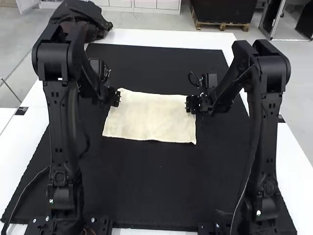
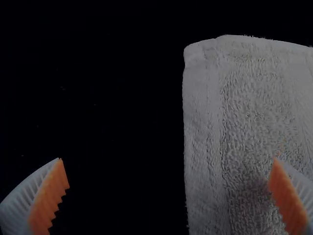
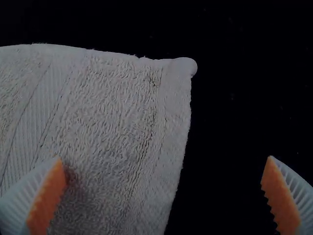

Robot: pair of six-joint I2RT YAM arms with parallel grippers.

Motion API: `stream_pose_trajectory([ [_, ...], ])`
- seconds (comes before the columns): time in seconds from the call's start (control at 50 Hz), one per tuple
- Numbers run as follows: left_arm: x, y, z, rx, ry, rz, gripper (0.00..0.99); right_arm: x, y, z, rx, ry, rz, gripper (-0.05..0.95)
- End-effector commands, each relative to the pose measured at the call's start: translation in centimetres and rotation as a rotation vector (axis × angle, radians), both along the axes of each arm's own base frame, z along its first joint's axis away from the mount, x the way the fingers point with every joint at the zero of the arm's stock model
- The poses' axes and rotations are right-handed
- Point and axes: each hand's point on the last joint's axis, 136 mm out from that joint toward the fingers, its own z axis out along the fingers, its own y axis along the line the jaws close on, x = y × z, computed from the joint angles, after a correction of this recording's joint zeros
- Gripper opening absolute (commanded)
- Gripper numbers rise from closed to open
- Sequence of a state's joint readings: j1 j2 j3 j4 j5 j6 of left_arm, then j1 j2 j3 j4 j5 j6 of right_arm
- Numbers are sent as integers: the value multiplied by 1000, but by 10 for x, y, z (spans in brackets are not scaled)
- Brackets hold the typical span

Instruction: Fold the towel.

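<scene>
the step in hand looked to be lining up for a fold: one towel (image 1: 149, 115) lay flat and roughly rectangular on a black mat (image 1: 151, 191) over the white tabletop (image 1: 161, 36), between the two arms and toward the far part of the mat. whether it was one layer or already doubled could not be told. the left gripper (image 2: 167, 159) was by the towel's far left corner, its fingers spread wide and holding nothing, one over the terry and the other out past the side edge, over the mat. the right gripper (image 3: 164, 158) was at the far right corner in much the same way, fingers wide apart, nothing between them, the side edge running through the gap. the next move probably called for both to get down to the cloth, close on those corners together and bring the far edge toward the near one, with enough bite that neither corner slipped and the sides stayed even. a shallow pinch could have missed the cloth or dragged it crooked. counted up, there were one towel, one mat, two arms, two grippers and four fingers, two to each gripper, plus one dark bundle (image 1: 83, 22) at the tabletop's far left corner.
</scene>
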State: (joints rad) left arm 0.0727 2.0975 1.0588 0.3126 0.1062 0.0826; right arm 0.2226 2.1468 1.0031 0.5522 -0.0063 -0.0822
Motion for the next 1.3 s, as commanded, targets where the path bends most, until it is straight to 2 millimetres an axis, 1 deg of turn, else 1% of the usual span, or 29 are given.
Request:
stream_pose_trajectory([
  [0.0,9,-4,3,-2,-20,-24,957,4,2,-4,-14,-3,-14,916],
  [0.18,10,-4,0,-3,-14,-24,951,2,-3,-11,6,16,-38,916],
  [0.2,10,-5,1,-3,-16,-26,936,2,-3,-12,4,19,-37,916],
  [0.22,11,-6,0,-3,-16,-27,893,1,-2,-12,3,18,-35,913],
  [0.24,10,-6,-1,-3,-14,-27,872,1,-2,-12,2,20,-33,885],
  [0.26,10,-7,-2,-2,-11,-30,828,1,-2,-12,3,20,-32,866],
  [0.3,9,-8,-4,-1,-5,-33,759,-1,0,-13,7,26,-22,757],
  [0.32,8,-8,-6,0,-1,-35,716,-1,2,-14,15,29,-13,684],
  [0.36,7,-10,-9,-1,5,-38,595,-2,7,-15,30,33,9,493],
  [0.4,5,-11,-12,0,13,-43,502,-4,10,-16,27,34,38,192],
  [0.42,4,-12,-13,-2,15,-47,441,-4,12,-15,25,28,48,164],
  [0.44,4,-13,-14,-3,16,-53,356,-4,11,-14,27,24,48,166],
  [0.46,4,-13,-14,-2,15,-54,239,-3,12,-13,31,17,47,164],
  [0.52,4,-13,-15,-3,10,-55,20,-1,11,-14,31,17,45,162],
  [0.6,2,-13,-17,2,8,-61,26,-3,12,-17,23,23,55,164],
  [0.62,2,-13,-17,8,4,-66,26,-3,11,-18,22,24,54,149],
  [0.64,2,-13,-17,9,3,-67,26,-3,12,-18,26,25,52,46],
  [0.66,2,-14,-17,8,4,-68,26,-3,12,-18,24,26,56,-31],
  [0.68,2,-15,-17,8,3,-70,26,-3,11,-18,24,26,52,-13],
  [0.78,1,-15,-18,6,5,-72,26,-4,11,-20,27,34,50,-20],
  [0.9,3,-13,-13,4,-13,-70,26,-6,9,-20,25,25,48,-20],
  [0.98,7,-15,-2,-3,-37,-79,25,-2,9,-12,35,-3,45,-21],
  [1.18,14,-19,35,-18,-107,-88,23,8,7,24,68,-70,23,-23],
  [1.28,13,-17,44,-19,-115,-86,23,10,6,40,74,-100,22,-23],
])
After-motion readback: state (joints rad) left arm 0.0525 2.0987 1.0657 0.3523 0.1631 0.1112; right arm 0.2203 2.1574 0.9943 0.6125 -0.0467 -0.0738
